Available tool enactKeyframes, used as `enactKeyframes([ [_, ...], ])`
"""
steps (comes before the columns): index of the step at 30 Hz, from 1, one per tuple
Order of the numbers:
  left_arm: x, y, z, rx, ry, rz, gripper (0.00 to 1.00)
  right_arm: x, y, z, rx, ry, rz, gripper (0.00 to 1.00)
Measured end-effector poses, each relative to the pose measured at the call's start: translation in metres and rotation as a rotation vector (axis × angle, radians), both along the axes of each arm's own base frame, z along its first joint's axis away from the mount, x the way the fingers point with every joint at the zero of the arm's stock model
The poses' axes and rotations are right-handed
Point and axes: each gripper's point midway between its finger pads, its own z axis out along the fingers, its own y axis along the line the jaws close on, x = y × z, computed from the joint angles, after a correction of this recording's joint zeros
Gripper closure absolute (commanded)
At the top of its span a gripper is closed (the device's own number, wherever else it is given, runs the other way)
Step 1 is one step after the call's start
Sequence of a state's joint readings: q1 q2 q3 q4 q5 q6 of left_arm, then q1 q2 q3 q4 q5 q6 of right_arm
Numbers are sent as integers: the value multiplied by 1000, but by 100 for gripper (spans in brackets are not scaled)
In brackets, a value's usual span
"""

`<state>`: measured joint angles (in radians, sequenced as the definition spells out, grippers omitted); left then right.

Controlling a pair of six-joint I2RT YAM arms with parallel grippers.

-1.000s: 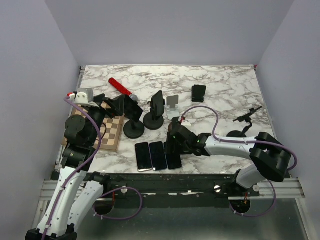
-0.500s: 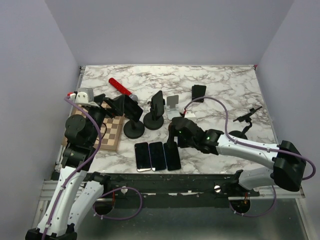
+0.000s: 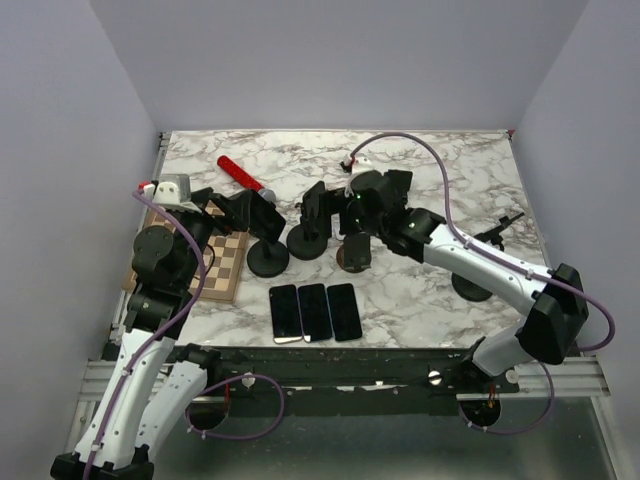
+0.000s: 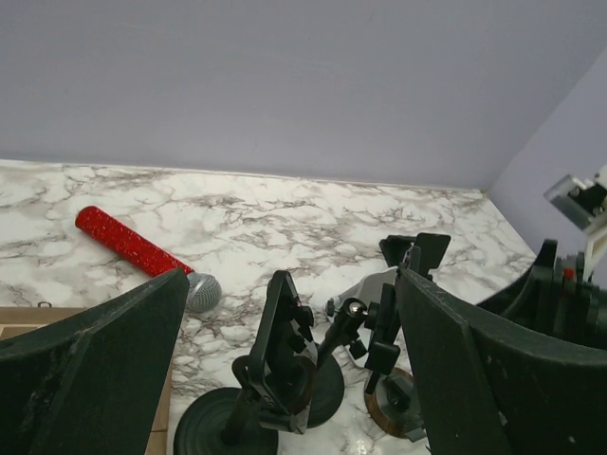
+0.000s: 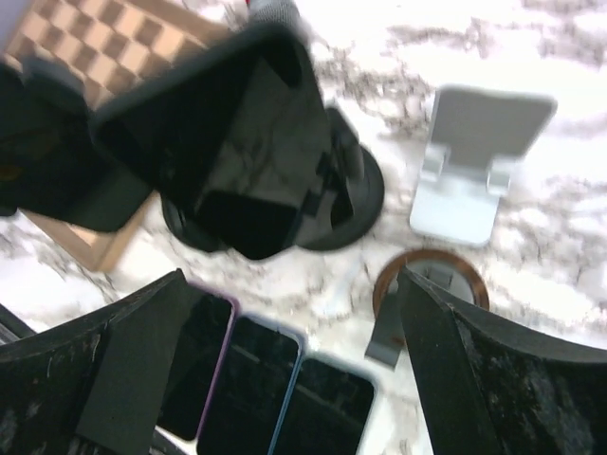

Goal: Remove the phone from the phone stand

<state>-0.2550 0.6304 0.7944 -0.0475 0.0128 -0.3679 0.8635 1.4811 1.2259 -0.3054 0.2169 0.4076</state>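
**Step in hand (judged):** the approach to the grasp.

**Near:** a row of three loose phones (image 5: 270,389) lies flat at the near edge of the tabletop (image 3: 450,160). The descent should stay beyond this row.

**Right gripper** (image 5: 289,280): fingers spread wide, holding nothing, hovering above the middle of the tabletop. It is best lowered so one finger passes each long edge of the mounted phone. It should close on the glass-and-case body, not on the clamp arms. The phone should then be lifted along its own tilt, so the stand is not dragged or tipped.

**Left gripper** (image 4: 292,284): also spread and empty, off to the left near the chessboard (image 3: 225,262). It could steady the base if the clamp binds.

**Task item:** phone (image 5: 232,156), black, with a dark glossy screen, clamped at a lean in a black phone stand (image 5: 358,194) with a round base. It stands mid-tabletop, beyond the flat row.

**Beside it:**
- a brown-ringed stand base (image 5: 432,280)
- an empty silver stand (image 5: 479,156)
- a second stand carrying a phone (image 3: 262,215), to the left

**Far:** a red microphone (image 4: 133,251).
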Motion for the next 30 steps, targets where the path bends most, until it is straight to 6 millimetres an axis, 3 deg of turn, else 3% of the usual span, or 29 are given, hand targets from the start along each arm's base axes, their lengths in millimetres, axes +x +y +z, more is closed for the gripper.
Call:
enactKeyframes([
  [5, 1, -3, -2, 4, 5, -17, 2, 36, 10, 26, 57, -32, 105, 2],
  [9, 3, -9, -6, 11, 20, -45, 2, 56, 27, 34, 43, -59, 197, 2],
  [13, 5, -15, -12, 18, 38, -78, 2, 49, 42, 36, 44, -70, 310, 1],
  [20, 7, -21, -17, 24, 57, -107, 2, 36, 51, 35, 65, -65, 399, 1],
  [30, 11, -31, -28, 35, 93, -156, 2, 30, 61, 36, 5, -107, 327, 17],
])
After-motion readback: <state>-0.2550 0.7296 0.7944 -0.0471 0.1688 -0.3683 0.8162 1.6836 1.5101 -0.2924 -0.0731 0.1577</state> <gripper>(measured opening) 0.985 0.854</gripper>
